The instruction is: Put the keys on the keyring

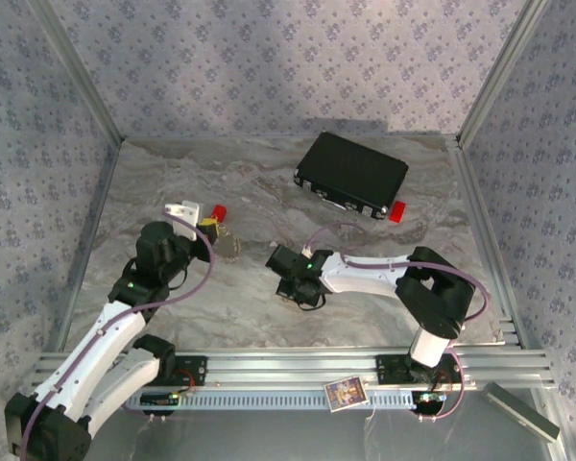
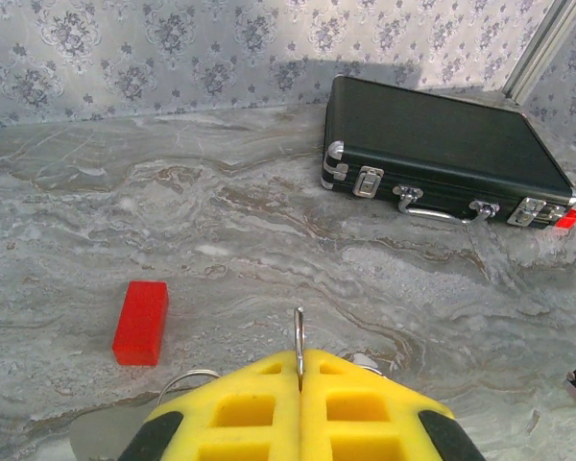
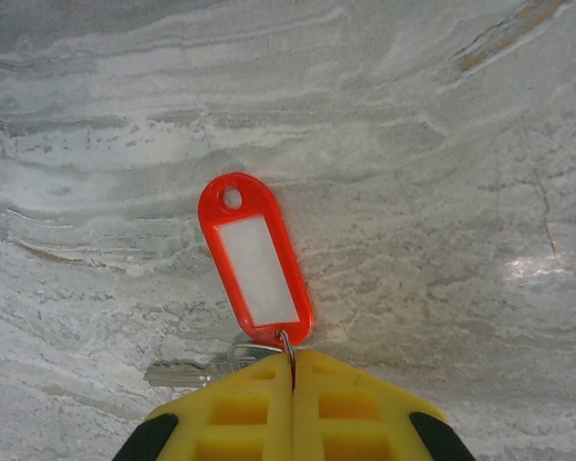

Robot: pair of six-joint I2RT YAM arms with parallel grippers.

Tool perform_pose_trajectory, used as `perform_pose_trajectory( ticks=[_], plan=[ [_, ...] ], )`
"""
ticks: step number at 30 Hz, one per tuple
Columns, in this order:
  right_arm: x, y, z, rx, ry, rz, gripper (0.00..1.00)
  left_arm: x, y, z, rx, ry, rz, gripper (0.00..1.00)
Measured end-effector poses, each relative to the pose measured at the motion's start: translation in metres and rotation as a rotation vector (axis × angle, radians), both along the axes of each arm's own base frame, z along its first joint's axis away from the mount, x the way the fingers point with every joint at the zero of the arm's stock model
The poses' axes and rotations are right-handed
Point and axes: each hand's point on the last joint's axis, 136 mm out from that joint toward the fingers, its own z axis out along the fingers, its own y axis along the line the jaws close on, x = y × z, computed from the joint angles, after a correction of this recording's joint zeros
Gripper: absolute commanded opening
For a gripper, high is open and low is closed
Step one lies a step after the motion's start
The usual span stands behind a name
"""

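Note:
My left gripper (image 2: 300, 357) is shut on a thin silvery keyring (image 2: 299, 331), which stands on edge between the yellow fingertips; a further loop of wire (image 2: 186, 378) curves out at their left. In the top view this gripper (image 1: 214, 237) is at the table's left-middle. My right gripper (image 3: 293, 357) is shut on the small ring of a red tag with a white label (image 3: 256, 259), which lies flat on the marble. A silver key (image 3: 184, 371) on that ring pokes out to the left under the fingers. From above, the right gripper (image 1: 293, 283) is low over the table's centre.
A black case (image 1: 351, 174) with metal latches lies at the back right, a red block (image 1: 396, 211) at its near corner. Another red block (image 2: 141, 322) lies just ahead and left of the left gripper. Patterned walls close in the table.

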Motion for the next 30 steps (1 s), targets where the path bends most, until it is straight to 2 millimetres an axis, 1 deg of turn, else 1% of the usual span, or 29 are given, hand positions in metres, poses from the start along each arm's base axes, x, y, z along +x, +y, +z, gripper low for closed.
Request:
perform_pose_trajectory(
  ticks=[1, 3, 5, 9, 14, 20, 27, 30],
  plan=[
    [0.0, 0.0, 0.0, 0.0, -0.001, 0.0, 0.01, 0.0, 0.0, 0.0, 0.0, 0.0, 0.0, 0.0],
    [0.0, 0.0, 0.0, 0.001, -0.001, 0.0, 0.08, 0.0, 0.0, 0.0, 0.0, 0.0, 0.0, 0.0],
    [0.0, 0.0, 0.0, 0.002, -0.001, 0.0, 0.13, 0.0, 0.0, 0.0, -0.001, -0.001, 0.0, 0.0],
    [0.0, -0.001, -0.001, -0.002, 0.001, 0.0, 0.14, -0.001, 0.0, 0.002, -0.003, -0.006, -0.001, 0.0],
    [-0.001, -0.001, -0.001, -0.003, 0.002, 0.0, 0.12, -0.001, 0.0, 0.003, -0.004, -0.009, -0.001, 0.0],
    [-0.001, -0.001, -0.001, -0.002, 0.002, -0.001, 0.0, -0.002, 0.0, 0.003, -0.004, -0.01, -0.002, 0.0],
    [0.001, -0.003, 0.002, -0.004, -0.017, 0.004, 0.0, -0.002, -0.001, 0.003, -0.004, -0.01, -0.007, 0.0],
    [0.003, -0.007, 0.01, -0.01, -0.073, 0.044, 0.0, -0.003, -0.002, 0.003, -0.006, -0.01, -0.013, 0.0]
  ],
)
